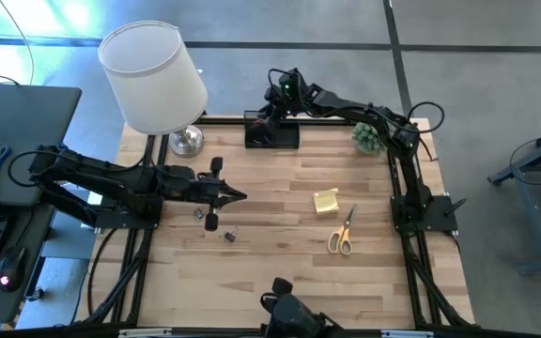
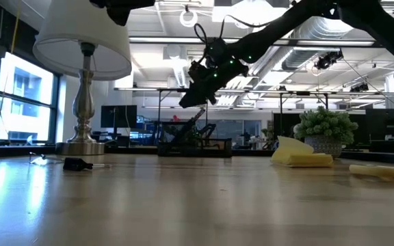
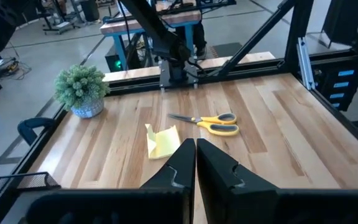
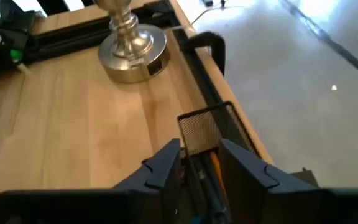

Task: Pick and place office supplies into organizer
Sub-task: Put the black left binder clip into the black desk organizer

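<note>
On the light wooden table (image 1: 280, 225), your right gripper (image 4: 199, 163) hangs half open, holding nothing, right above the black mesh organizer (image 1: 271, 130). The yellow-handled scissors (image 1: 342, 232) lie towards five o'clock, pointing twelve.

Black mesh organizer (image 4: 199, 132) sits right under the dark right gripper (image 4: 199, 163), an orange streak inside it. Beyond those fingers, a silver lamp base (image 4: 133, 45) on pale striped wood (image 4: 73, 124). Ahead of the black left gripper (image 3: 195, 163): yellow sticky pad (image 3: 162, 142), yellow-handled scissors (image 3: 209, 122).

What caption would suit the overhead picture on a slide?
Right gripper over the organizer; sticky pad and scissors wait on the table.
</note>
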You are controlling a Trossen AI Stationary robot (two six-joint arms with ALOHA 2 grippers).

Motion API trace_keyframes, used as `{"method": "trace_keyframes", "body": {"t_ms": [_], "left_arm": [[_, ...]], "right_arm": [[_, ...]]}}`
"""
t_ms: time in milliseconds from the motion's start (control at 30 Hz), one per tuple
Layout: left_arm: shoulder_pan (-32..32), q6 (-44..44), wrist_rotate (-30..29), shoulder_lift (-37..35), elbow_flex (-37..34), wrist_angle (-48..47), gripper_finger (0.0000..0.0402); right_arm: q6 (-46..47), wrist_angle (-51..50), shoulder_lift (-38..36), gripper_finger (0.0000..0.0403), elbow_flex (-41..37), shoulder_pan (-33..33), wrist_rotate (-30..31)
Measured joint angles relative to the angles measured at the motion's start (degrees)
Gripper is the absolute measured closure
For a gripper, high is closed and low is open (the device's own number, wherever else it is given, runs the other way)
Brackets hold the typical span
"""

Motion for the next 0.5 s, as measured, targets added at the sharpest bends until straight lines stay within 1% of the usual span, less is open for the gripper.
{"method": "trace_keyframes", "body": {"t_ms": [100, 233, 300, 400, 500], "left_arm": [[0.0, 0.14, 0.0, -1.94, 0.01, -3.18, 0.0396], [0.01, 1.66, -0.51, -3.79, 0.06, -10.15, 0.0393], [0.0, 2.29, -3.63, -3.68, 0.07, -12.37, 0.0387], [0.01, 1.77, -10.69, -3.33, 0.05, -14.14, 0.0374], [0.07, 0.1, -14.64, -2.59, 0.0, -16.3, 0.0355]], "right_arm": [[-0.01, -2.15, -1.0, 0.0277, -0.07, 0.31, -0.6], [-0.48, -6.27, -5.15, 0.0251, -0.07, 0.9, -1.53], [-1.58, -10.29, -7.88, 0.0243, -0.07, 1.61, -2.78], [-5.44, -17.62, -11.17, 0.0239, -0.24, 4.09, -6.15], [-6.46, -18.37, -13.13, 0.0247, -4.13, 8.48, -7.74]]}}
